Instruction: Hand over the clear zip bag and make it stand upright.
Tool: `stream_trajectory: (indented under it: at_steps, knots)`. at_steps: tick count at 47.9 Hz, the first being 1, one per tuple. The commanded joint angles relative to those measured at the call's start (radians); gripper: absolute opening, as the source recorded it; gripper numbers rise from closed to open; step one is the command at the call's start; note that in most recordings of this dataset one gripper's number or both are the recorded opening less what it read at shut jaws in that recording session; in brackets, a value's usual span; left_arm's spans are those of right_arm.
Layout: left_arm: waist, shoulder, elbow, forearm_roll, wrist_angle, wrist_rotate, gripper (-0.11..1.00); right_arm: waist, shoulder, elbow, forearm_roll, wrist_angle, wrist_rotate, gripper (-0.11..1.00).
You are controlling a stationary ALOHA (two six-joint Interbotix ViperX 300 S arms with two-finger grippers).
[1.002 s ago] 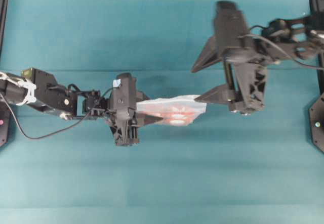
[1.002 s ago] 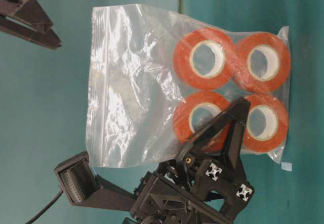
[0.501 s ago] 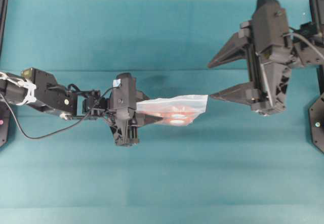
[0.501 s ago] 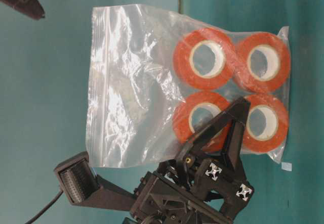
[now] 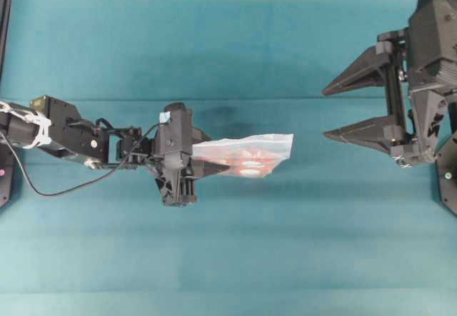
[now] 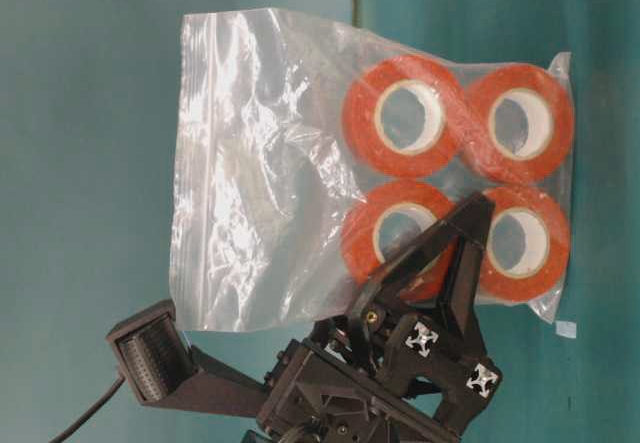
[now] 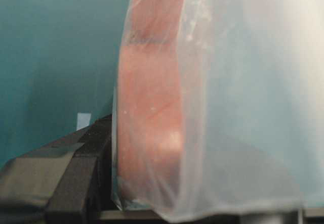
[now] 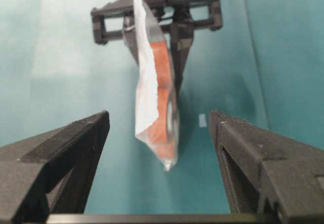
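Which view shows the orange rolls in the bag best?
Table-level: all four orange rolls face the camera inside the clear zip bag. Overhead shows an orange smear, the left wrist a blurred edge, the right wrist them edge-on.

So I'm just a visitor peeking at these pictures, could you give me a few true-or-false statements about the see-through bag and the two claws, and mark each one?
1. The crinkly clear plastic zip bag holds four orange rolls with white cores. True.
2. The right gripper is clamped on the bag. False: its jaws are wide open, well clear of the bag at the right side of the overhead view.
3. The left gripper is shut on the bag's roll end. True.
4. The bag lies flat on the teal table. False: it is held edge-up, seen as a thin sliver from overhead.
5. Both grippers touch the bag. False: only the left does.
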Motion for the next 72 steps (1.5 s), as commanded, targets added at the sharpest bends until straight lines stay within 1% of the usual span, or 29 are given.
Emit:
stream_trajectory:
  at_steps: [1,21,72]
  knots:
    - [-0.003,-0.006,-0.011,0.002,-0.003,-0.003,0.24,-0.003,-0.009,-0.006,0.003,-0.014,0.011,0.86]
    - [-0.008,-0.006,-0.012,0.0,0.02,-0.005,0.24,-0.002,-0.009,-0.006,0.003,-0.026,0.012,0.86]
    - [-0.011,-0.006,-0.009,0.002,0.02,-0.005,0.24,-0.002,-0.014,-0.005,0.003,-0.028,0.012,0.86]
